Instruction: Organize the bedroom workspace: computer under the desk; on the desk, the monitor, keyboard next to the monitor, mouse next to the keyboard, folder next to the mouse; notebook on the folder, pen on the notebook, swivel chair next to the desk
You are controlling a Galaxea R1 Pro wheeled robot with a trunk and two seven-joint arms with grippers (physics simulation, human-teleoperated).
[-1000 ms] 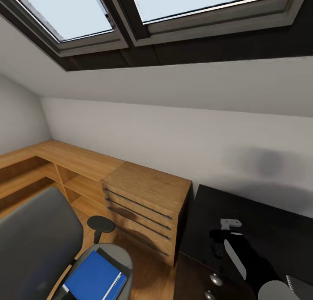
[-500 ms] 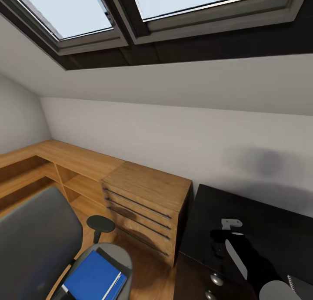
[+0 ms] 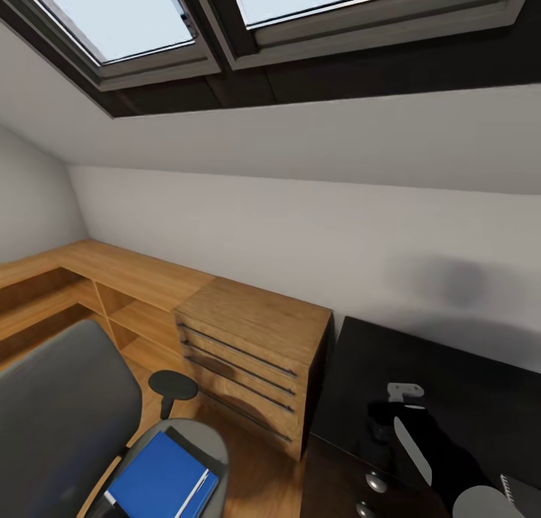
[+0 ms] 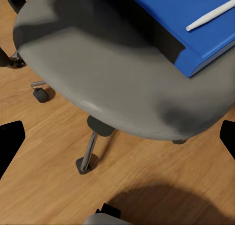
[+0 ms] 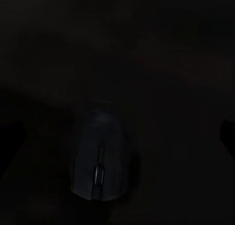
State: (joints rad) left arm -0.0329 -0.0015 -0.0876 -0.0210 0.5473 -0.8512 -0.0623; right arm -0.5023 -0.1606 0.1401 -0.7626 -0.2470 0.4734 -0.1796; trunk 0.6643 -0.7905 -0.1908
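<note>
Right gripper point(image 3: 389, 411) hangs low over the black surface point(image 3: 466, 386) near its left end; in the head view its fingers are too dark against the top to tell how far open they are. Right wrist view: mouse point(image 5: 100, 159) lies on the dark surface right below the gripper, fingertips at the frame edges spread wide of it, nothing held.

Left wrist view: left gripper fingertip point(image 4: 10, 142) and its twin sit at opposite frame edges, spread wide, empty, above the wood floor point(image 4: 44, 186) beside the chair point(image 4: 112, 83).

Folder point(image 4: 196, 19) lies flat on the chair seat, pen point(image 4: 210, 14) lying on top of it. Head view: folder point(image 3: 161, 477) on seat, chair point(image 3: 60, 420) well left of the surface, armrest point(image 3: 173, 386) toward the wooden drawer chest point(image 3: 248, 352).

Chest stands between chair and surface, touching or just beside the surface's left end. Spiral notebook point(image 3: 522, 495) corner shows on the surface at the lower right edge. Silver drawer knob point(image 3: 376, 482) below the surface edge.
</note>
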